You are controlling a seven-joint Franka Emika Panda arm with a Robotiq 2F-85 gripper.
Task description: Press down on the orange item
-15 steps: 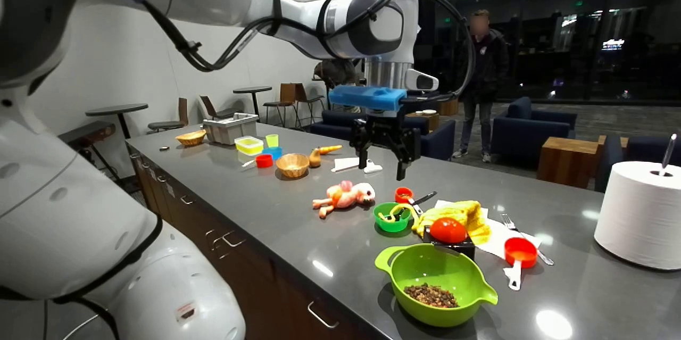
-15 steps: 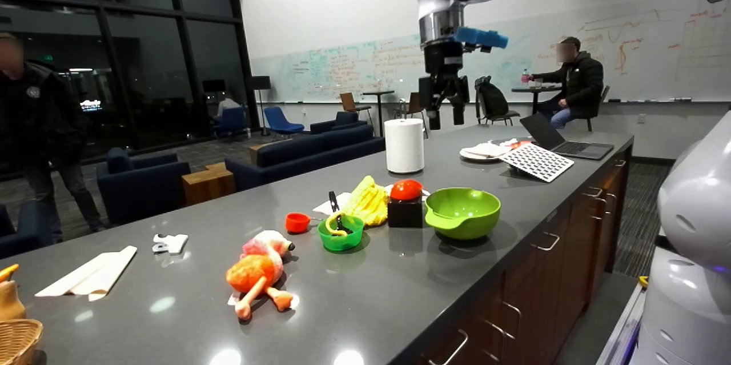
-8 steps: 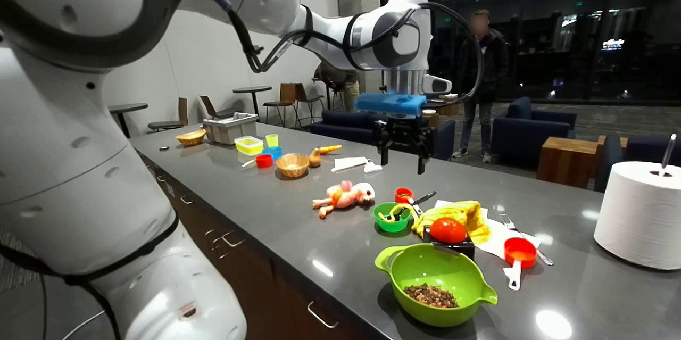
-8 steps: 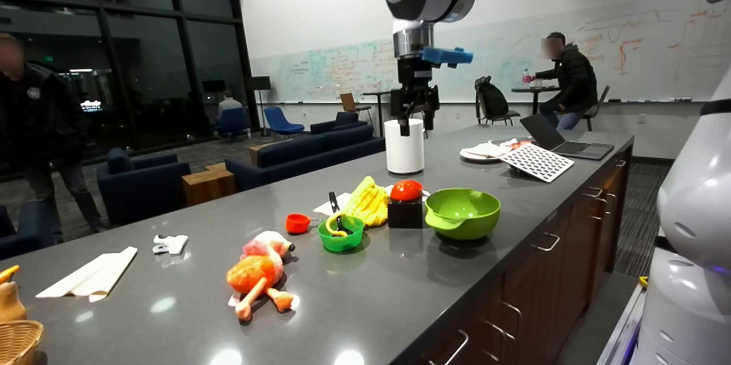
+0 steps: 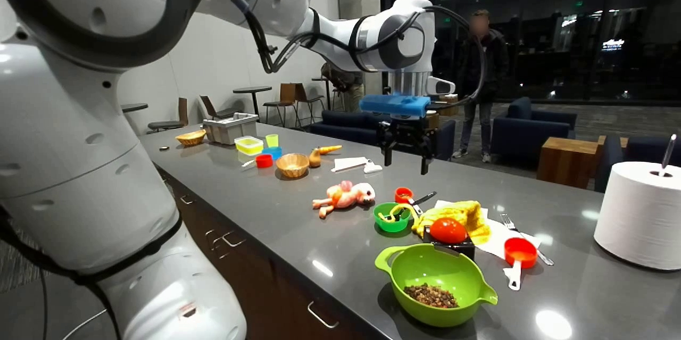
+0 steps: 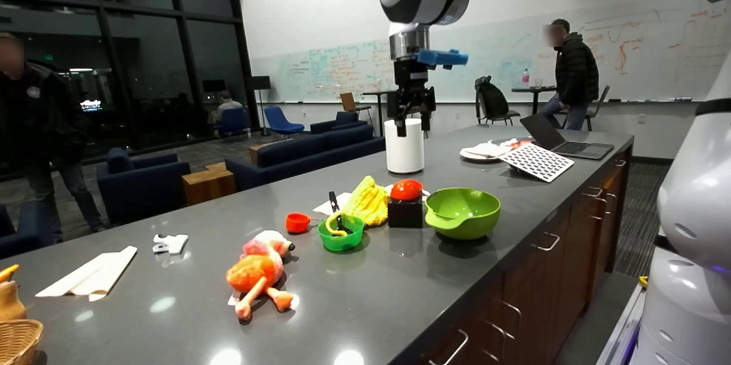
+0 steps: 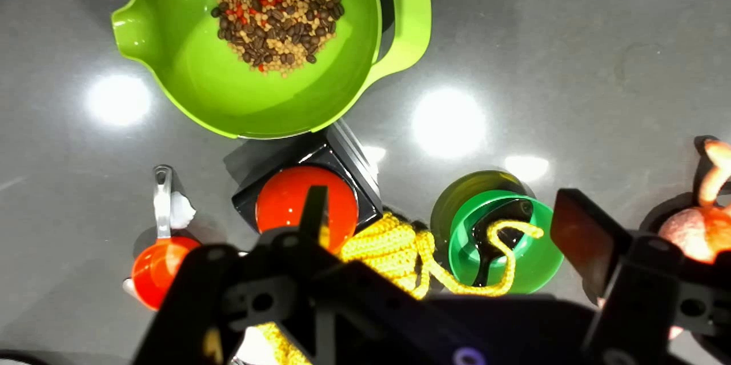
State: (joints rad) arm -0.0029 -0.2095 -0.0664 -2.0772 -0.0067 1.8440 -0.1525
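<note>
The orange item is a glossy orange-red dome (image 5: 448, 231) on top of a black box (image 6: 405, 214), beside the green bowl. It also shows in an exterior view (image 6: 406, 190) and in the wrist view (image 7: 288, 196), where one finger partly covers it. My gripper (image 5: 406, 166) hangs pointing down, well above the counter, apart from the dome. It also shows in an exterior view (image 6: 413, 127). In the wrist view my gripper (image 7: 448, 205) is wide open, with nothing between its fingers.
The green bowl (image 5: 404, 261) with beans touches or nearly touches the box. A yellow knitted cloth (image 5: 468, 217) lies against the box. Nearby are a small green cup (image 5: 392, 225), red scoops (image 5: 521, 252), a plush toy (image 5: 346, 196) and a paper towel roll (image 5: 638, 217).
My gripper has come lower, moving right in an exterior view and left in an exterior view; the motion has slowed lately. It stays open. The seated person in the back has stood up.
</note>
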